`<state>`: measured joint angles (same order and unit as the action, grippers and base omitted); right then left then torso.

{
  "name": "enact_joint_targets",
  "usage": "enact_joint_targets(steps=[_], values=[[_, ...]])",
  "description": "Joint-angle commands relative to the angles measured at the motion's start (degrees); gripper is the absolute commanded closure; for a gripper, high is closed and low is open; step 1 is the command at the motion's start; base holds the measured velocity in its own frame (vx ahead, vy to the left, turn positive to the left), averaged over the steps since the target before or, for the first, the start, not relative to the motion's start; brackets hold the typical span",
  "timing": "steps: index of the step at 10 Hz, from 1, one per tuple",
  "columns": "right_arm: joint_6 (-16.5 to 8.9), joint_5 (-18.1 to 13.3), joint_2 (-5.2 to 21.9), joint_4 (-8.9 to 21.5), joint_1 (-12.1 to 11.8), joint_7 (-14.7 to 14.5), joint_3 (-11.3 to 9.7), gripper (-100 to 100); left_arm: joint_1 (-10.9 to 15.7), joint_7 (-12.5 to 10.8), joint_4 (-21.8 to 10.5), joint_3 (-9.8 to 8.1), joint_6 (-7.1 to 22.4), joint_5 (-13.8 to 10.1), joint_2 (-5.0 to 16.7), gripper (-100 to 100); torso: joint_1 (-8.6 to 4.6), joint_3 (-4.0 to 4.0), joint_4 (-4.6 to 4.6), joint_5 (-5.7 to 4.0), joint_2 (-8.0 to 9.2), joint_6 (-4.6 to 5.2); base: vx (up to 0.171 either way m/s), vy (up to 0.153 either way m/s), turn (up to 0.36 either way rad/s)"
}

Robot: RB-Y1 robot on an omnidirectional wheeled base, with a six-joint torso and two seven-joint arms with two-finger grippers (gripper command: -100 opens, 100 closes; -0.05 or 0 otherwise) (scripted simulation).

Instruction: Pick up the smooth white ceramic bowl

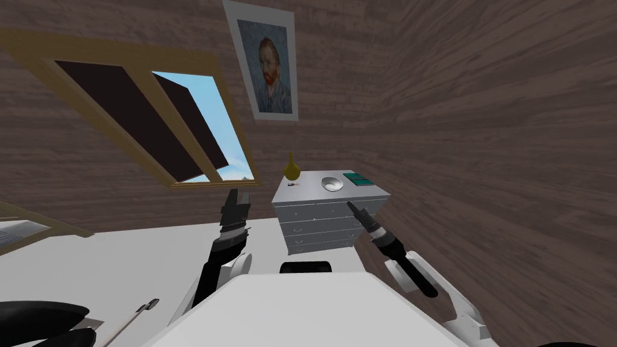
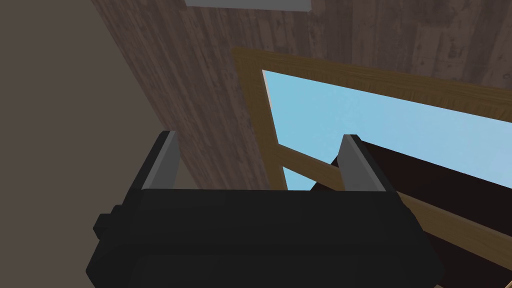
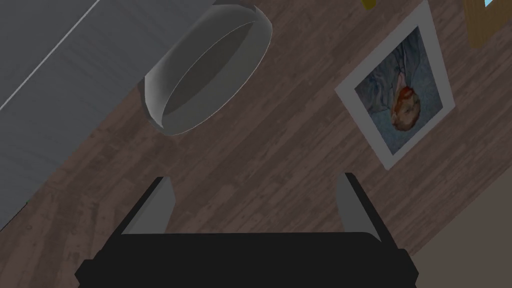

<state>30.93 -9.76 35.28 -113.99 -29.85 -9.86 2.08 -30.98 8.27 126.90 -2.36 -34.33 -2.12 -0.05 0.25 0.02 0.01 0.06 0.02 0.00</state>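
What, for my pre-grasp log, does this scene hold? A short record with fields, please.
target: white bowl, on top of the grey dresser, not held
right gripper: open, empty, in front of the dresser, bowl ahead of its fingers
left gripper: open, empty, raised to the left of the dresser
also on dresser: yellow vase at the back left corner, green flat item right of the bowl
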Motion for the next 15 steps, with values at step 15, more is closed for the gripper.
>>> enact_joint_targets(steps=[15], values=[[1.97,-7.70,25.42,8.55,-3.30,1.06,4.07,-100,0.00,0.00,0.00,0.00,0.00,0.00,0.00,0,0.06,-0.02,0.00,0.02,-0.04,-0.01,-0.003,0.062,-0.005]])
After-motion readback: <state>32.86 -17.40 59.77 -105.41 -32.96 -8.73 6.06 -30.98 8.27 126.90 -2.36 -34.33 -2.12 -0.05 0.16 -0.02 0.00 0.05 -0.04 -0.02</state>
